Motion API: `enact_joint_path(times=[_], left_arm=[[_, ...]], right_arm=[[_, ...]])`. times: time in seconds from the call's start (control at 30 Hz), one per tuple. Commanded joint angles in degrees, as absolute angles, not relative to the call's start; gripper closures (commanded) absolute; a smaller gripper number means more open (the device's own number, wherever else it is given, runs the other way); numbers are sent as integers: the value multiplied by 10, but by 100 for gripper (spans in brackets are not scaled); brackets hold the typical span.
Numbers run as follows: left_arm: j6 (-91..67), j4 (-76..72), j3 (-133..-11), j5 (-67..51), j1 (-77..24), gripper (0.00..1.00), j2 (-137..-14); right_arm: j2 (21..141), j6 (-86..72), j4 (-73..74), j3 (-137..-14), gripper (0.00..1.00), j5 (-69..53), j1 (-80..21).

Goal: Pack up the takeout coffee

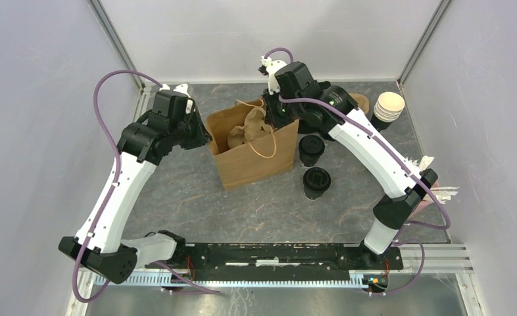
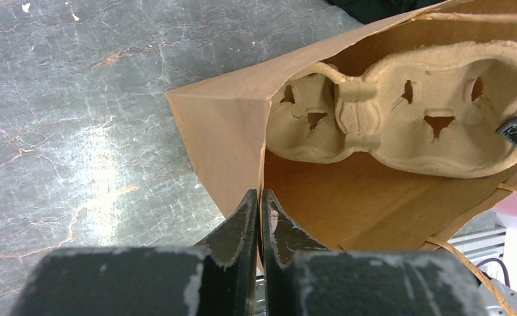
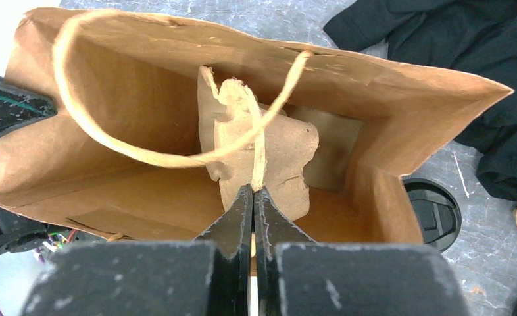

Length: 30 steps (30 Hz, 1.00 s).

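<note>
Takeout coffee cups (image 1: 316, 182) beside paper bag (image 1: 252, 164), pulp carrier (image 2: 387, 112) inside.

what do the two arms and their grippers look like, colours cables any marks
The left arm and right arm have white link shells with black joint housings and bases. A purple cable loops along each. The left gripper and right gripper have black tapering wedge fingers on blocky black mounts, scuffed whitish at the edges.

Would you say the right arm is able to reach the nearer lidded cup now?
Probably not yet: the cup stands unobstructed beside the bag, but the right tool is shut on the carrier inside it.
</note>
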<state>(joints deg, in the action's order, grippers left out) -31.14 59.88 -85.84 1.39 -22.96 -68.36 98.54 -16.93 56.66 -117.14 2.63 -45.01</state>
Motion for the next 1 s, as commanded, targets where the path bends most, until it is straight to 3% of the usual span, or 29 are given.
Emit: enact_joint_path(times=[0.0,0.3,0.33,0.37,0.4,0.43,0.47,0.67,0.77,0.97], left_arm=[[-281,589,-868,3,-229,89,-688],[-278,592,-866,7,-229,89,-686],[-278,592,-866,10,-229,89,-686],[-280,591,-865,13,-229,89,-685],[-284,591,-862,16,-229,89,-684],[-287,588,-859,17,-229,89,-682],[-291,587,-855,17,-229,89,-681],[-293,591,-861,24,-229,89,-686],[-290,599,-870,30,-229,87,-691],[-293,617,-879,50,-229,67,-699]], right_arm=[[984,-194,544,-1164,100,-14,-427],[1005,-195,517,-1149,99,-79,-418],[1013,-179,538,-1173,93,-30,-418],[1016,-162,557,-1194,78,58,-425],[1008,-148,550,-1186,61,89,-429],[993,-145,528,-1169,50,87,-428],[978,-146,502,-1152,46,76,-429],[978,-125,552,-1246,41,119,-444],[941,-119,521,-1228,39,92,-443],[875,-100,475,-1134,26,133,-442]])
